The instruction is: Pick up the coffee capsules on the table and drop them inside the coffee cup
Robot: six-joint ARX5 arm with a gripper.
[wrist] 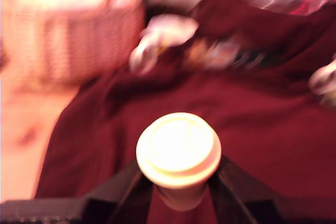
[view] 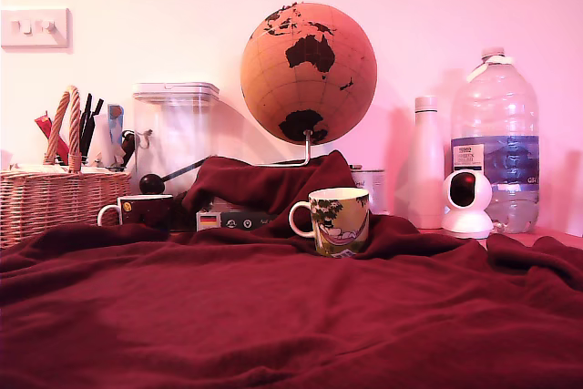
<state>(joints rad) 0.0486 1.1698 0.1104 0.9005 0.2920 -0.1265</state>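
Capsule [wrist: 178,153] pinched between the dark jaws of the gripper [wrist: 178,182] above the red-draped table [view: 273,316], cream cartoon coffee cup [view: 339,220] standing far off mid-cloth in the exterior view — blurred wrist view, so risking a release wide of the rim.

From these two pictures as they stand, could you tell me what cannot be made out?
- The gripper: outside the exterior view entirely.
- The capsule between the fingers: wrist view is motion-blurred, so no markings are readable.
- The coffee cup: its inside is hidden by its own rim in the exterior view.
- The table: rumpled cloth folds could hide further capsules.
- The basket: only a blur in the wrist view.
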